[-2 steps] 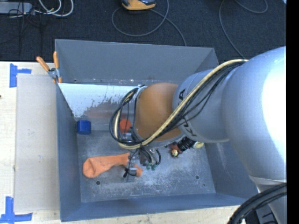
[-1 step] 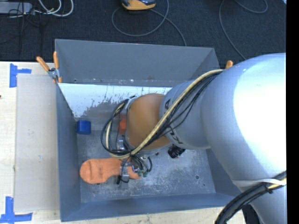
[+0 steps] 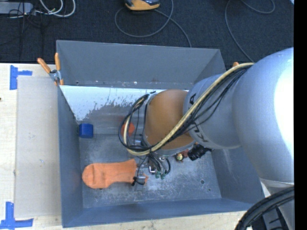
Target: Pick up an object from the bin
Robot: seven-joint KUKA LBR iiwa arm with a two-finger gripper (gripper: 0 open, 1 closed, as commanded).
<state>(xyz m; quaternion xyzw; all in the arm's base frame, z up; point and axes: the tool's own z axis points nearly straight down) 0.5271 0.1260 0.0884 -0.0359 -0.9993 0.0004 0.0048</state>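
Observation:
An orange paddle-shaped thing (image 3: 106,174) with a rounded head on the left lies on the bin floor near the front left. My gripper (image 3: 139,178) is down at its right, narrow end, low over the floor, and touches or overlaps that end. The wrist above hides most of the gripper. A small blue block (image 3: 86,130) sits at the left wall, well apart from the gripper.
The arm with its orange cover and looped cables fills the middle and right of the bin. Bare floor shows along the front wall and between the blue block and the cables.

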